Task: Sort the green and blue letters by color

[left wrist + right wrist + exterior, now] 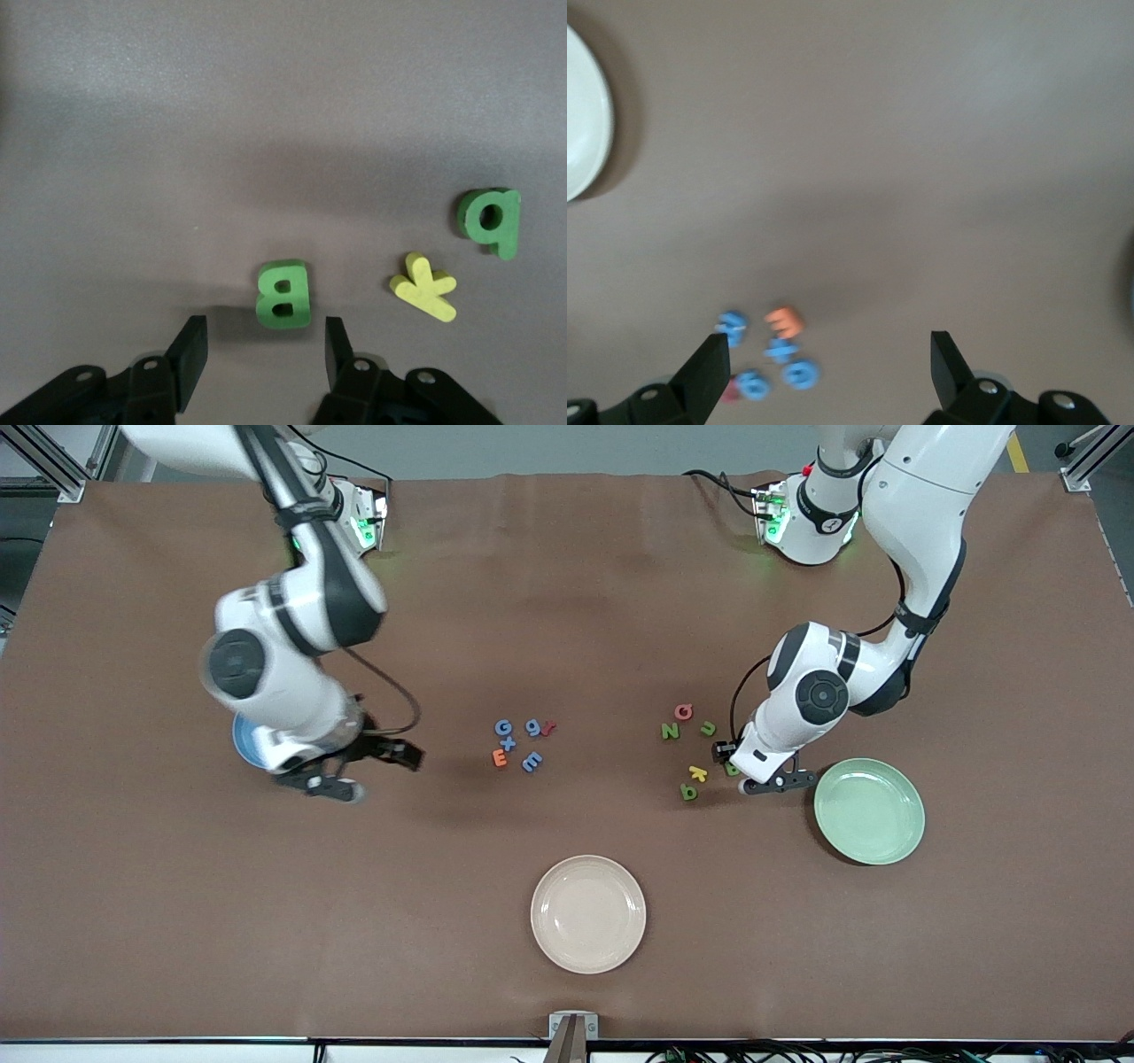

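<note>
**Three plates bare, letters loose on the brown table**

The green plate (pixel 869 810) sits toward the left arm's end of the table, the beige plate (pixel 588 913) near the middle of the table's front-camera edge, and the blue plate (pixel 244 746) shows only as a sliver under the right arm. No letter lies in the green or beige plate.

The blue letters (pixel 518 742) cluster mid-table with an orange E (pixel 500 758) and a dark red letter (pixel 548 728). The green letters (pixel 689 757) lie scattered beside the green plate, mixed with a pink Q (pixel 683 711) and a yellow k (pixel 698 773).

The left hand (pixel 261 350) is low over the green B (pixel 284 294), fingers apart either side, not touching. The right hand (pixel 831 359) hangs spread wide, holding nothing, over bare table between the blue plate and the blue letters.
</note>
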